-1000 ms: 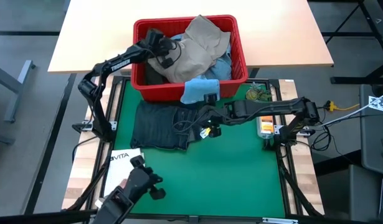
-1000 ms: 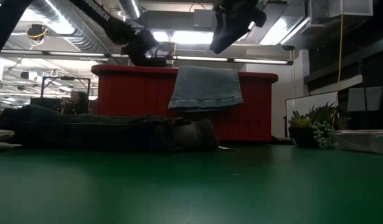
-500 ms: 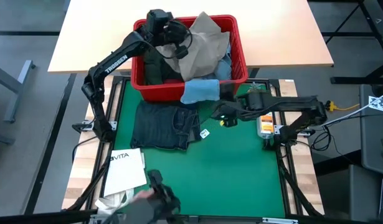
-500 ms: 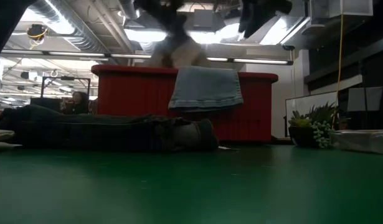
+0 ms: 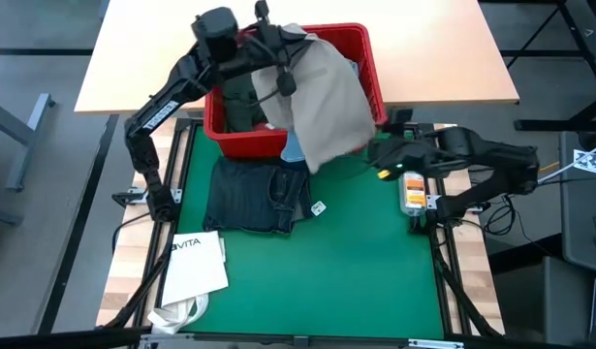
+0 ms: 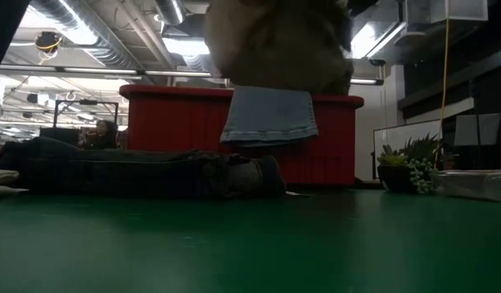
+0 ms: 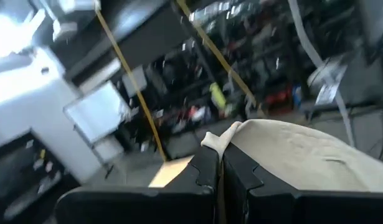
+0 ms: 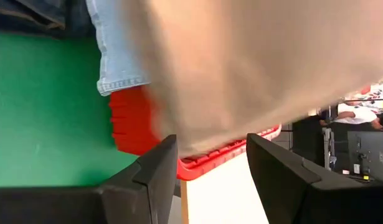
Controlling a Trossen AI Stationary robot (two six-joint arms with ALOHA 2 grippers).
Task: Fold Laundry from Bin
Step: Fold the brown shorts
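My left gripper [image 7: 219, 163] is pinched tight on a corner of the tan cotton trousers [image 5: 322, 102], lifted above the red slotted plastic bin [image 5: 370, 78]. They hang lengthwise down over the bin's near rim. My right gripper [image 8: 210, 165], parted and empty, sits just beside the bin, nearest their hanging lower edge.

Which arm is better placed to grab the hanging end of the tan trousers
Right. The right gripper is open beside the tan trousers' hanging edge, while the left gripper is already shut on their top above the red bin.
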